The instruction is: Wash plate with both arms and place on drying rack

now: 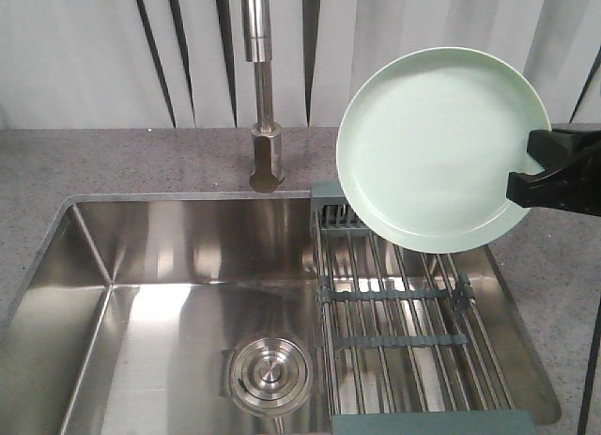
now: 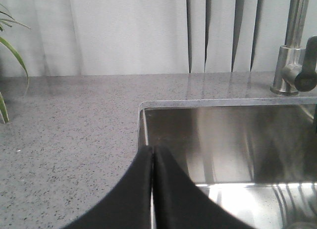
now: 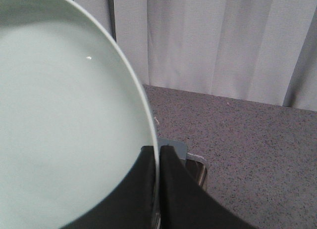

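Grey speckled tabletop [image 2: 64, 125] surrounds the steel sink [image 1: 141, 303]; over its left corner your left end effector [image 2: 152, 150] hangs with jaws pressed together on nothing, clear of the work. To the right, the plate [image 1: 441, 148] stands near upright over the drying rack [image 1: 404, 313], pinched at its right rim by your right end effector [image 3: 158, 150], a hold judged suited to lowering it edge-first.

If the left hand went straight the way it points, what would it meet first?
The left hand would probably pass over the stainless steel sink's rim corner and the grey speckled countertop, and meet the grey curtain behind first; depth is unclear.
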`<state>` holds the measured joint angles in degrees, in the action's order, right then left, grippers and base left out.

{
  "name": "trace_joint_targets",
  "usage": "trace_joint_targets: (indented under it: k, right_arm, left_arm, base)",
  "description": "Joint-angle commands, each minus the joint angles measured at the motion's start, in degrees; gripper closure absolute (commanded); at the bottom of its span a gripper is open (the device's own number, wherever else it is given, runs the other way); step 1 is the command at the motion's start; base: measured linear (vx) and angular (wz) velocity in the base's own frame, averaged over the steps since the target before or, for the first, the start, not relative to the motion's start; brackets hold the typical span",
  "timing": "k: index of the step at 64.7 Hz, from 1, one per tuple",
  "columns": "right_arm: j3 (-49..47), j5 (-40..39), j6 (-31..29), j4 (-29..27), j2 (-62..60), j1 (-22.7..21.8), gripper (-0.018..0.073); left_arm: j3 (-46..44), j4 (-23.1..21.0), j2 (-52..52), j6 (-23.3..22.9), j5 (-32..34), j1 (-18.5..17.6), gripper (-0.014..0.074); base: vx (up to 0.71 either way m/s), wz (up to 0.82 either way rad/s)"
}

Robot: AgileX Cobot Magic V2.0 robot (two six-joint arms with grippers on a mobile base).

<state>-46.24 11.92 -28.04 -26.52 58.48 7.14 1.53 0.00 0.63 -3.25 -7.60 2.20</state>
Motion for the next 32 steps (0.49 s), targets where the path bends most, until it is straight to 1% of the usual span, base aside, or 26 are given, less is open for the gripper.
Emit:
trace_joint_targets:
  k: [1,6,8,12,15,21,32]
  right_arm:
    - [-1.6,-4.2,-0.4,-0.5,-1.0,-0.2,0.0564]
    - [-1.6,-4.2,-0.4,-0.5,-1.0,-0.2,0.0564]
    - [-1.6,-4.2,-0.4,-0.5,-1.0,-0.2,0.0564]
    - [-1.6,-4.2,-0.4,-0.5,-1.0,-0.2,0.0564]
    - [-1.6,-4.2,-0.4,-0.5,-1.0,-0.2,0.0564]
    - [-1.6,-4.2,-0.4,-0.5,-1.0,-0.2,0.0564]
    - [-1.6,-4.2,-0.4,-0.5,-1.0,-0.2,0.0564]
  left_arm:
    - [0.9,-0.4,0.9,-0.6,6.0,0.0,0.0602]
    - [0.6,-0.4,0.9,-0.6,7.2,0.0,0.0602]
    - [0.6,-0.4,0.9,-0.7,8.8,0.0,0.0602]
    - [0.0,-0.4,0.6,-1.8,11.8,0.0,0.0602]
    - [-1.1,-0.4,0.0,-2.5,12.7,0.0,0.0602]
    - [-5.7,0.0,-3.8,-2.4,12.5,0.0,0.0602]
    - [-16.6,0.0,-15.9,0.9,9.9,0.0,0.0602]
  base:
    - [0.00,0.00]
    - [0.00,0.00]
    - [0.00,0.00]
    - [0.00,0.00]
    - [0.00,0.00]
    - [0.00,0.00]
    - [0.00,0.00]
